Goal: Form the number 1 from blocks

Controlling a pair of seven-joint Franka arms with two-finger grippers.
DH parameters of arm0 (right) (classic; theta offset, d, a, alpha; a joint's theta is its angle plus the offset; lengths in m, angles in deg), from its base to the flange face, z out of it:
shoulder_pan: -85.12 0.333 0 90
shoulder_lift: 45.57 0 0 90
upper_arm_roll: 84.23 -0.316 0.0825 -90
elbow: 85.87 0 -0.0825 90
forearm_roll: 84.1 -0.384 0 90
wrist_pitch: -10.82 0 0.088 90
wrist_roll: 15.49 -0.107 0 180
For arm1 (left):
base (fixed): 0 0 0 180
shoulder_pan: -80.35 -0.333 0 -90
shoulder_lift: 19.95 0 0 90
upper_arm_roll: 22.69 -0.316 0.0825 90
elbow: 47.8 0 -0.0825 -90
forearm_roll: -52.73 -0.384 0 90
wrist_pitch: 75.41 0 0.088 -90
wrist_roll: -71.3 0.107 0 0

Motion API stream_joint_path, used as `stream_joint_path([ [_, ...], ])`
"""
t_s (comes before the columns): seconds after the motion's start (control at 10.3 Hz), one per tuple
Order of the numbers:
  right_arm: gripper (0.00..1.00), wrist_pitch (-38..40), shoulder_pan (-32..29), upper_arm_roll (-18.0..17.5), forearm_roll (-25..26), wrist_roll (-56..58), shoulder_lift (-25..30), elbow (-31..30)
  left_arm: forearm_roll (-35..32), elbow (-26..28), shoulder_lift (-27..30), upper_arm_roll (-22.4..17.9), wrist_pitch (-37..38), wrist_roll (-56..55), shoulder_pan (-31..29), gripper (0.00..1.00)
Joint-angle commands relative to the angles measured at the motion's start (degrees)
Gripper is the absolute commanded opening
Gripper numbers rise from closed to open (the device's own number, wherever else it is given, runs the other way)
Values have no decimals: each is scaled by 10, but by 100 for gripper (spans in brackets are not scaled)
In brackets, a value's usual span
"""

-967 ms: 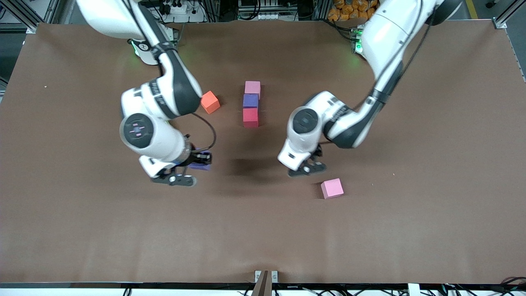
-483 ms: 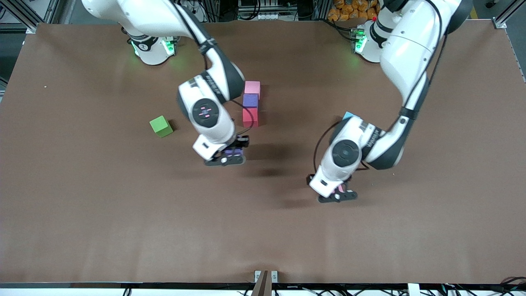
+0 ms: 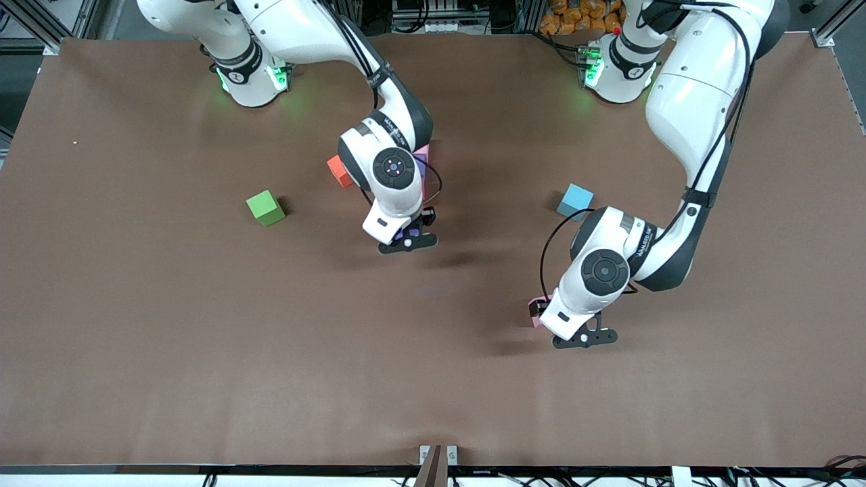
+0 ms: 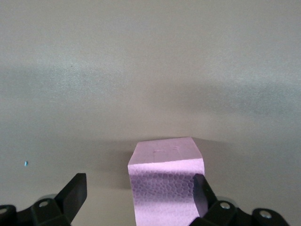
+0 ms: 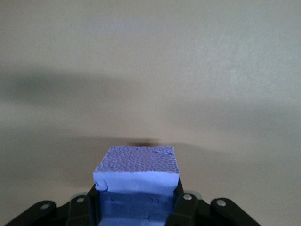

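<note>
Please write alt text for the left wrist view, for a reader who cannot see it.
A light pink foam cube sits on the brown table between the open black fingers of the left pincer. One finger touches the cube's side; the other stands apart from it. Soft shadows cross the table past the cube.

Bare tabletop [image 3: 433, 379] nearer camera (seemingly unobstructed)

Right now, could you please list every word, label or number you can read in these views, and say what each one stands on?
"FRANKA": seemingly printed on the right arm's wrist link, too small to read for certain.
Similar lettering on the left arm's wrist link: too blurred to read.
Blocks, table and both wrist views: no text.
</note>
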Motion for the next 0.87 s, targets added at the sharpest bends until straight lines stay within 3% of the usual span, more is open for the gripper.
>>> stream_joint_path([
  [0.0,0,-12,8,4,11,-13,15,-21,14,-16,-13,-5,-2,-25,14,100],
  [0.77,0,-51,15,1,2,-75,14,-53,43,-15,2,-4,-8,-40,7,100],
])
